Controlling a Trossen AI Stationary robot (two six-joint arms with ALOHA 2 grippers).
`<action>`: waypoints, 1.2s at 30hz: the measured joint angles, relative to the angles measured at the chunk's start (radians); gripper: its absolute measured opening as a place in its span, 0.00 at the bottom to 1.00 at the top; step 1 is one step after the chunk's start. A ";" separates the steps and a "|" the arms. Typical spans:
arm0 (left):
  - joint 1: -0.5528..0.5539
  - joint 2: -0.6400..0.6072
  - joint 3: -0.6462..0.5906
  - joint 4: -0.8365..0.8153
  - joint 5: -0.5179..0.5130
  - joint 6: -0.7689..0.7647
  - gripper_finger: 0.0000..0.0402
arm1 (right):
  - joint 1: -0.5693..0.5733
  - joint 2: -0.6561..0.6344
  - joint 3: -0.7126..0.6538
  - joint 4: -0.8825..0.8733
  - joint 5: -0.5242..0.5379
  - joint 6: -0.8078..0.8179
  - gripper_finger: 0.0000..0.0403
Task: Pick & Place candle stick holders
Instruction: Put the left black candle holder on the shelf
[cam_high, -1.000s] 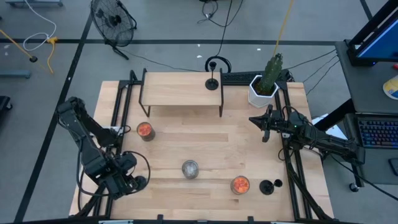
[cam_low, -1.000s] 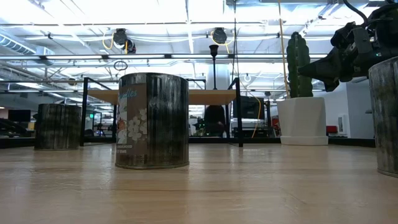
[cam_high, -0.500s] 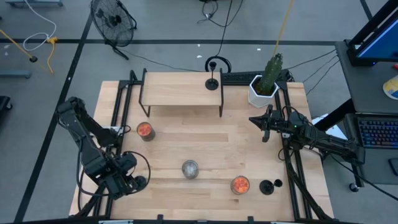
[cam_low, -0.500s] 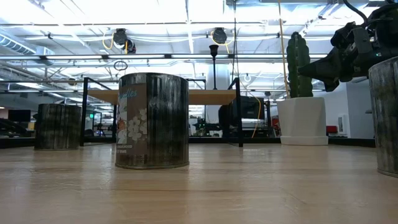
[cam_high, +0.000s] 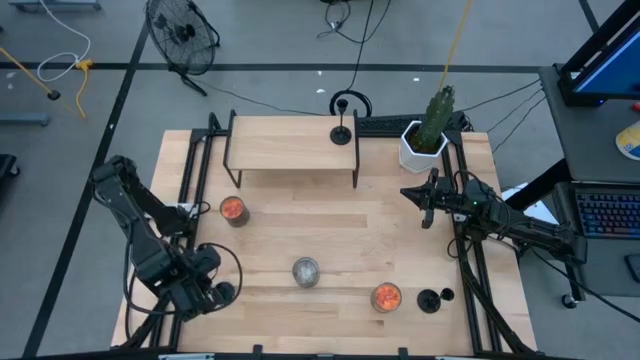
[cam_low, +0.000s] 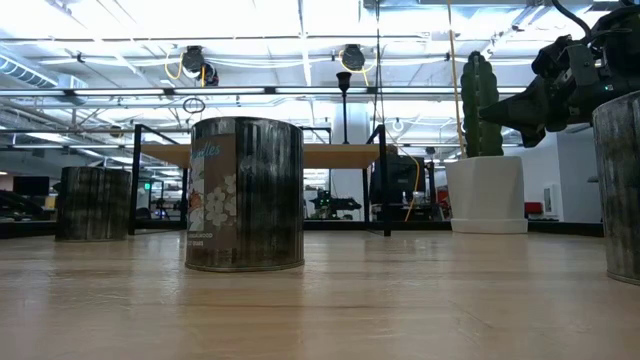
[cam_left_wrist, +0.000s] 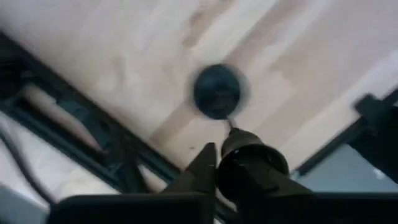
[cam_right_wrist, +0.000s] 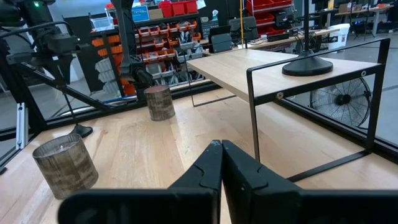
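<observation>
Left tool (cam_high: 218, 293): your front-left counter corner, closing on a candle stick holder (cam_left_wrist: 217, 93).
Right tool (cam_high: 424, 205): right edge, closed, empty.
Can (cam_low: 244, 194) label: unreadable.

Only a dark shape (cam_low: 392, 188) beyond the table has seemingly shifted rightward.
</observation>
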 joint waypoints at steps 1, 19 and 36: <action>0.000 -0.002 0.002 0.015 -0.005 0.000 0.04 | 0.000 0.000 0.000 0.000 0.000 0.000 0.00; 0.044 -0.001 0.001 0.108 -0.049 0.005 0.02 | 0.000 0.000 0.000 0.000 0.000 0.000 0.00; 0.055 -0.009 -0.002 0.160 -0.091 0.008 0.02 | 0.000 0.000 0.000 0.000 0.000 0.001 0.00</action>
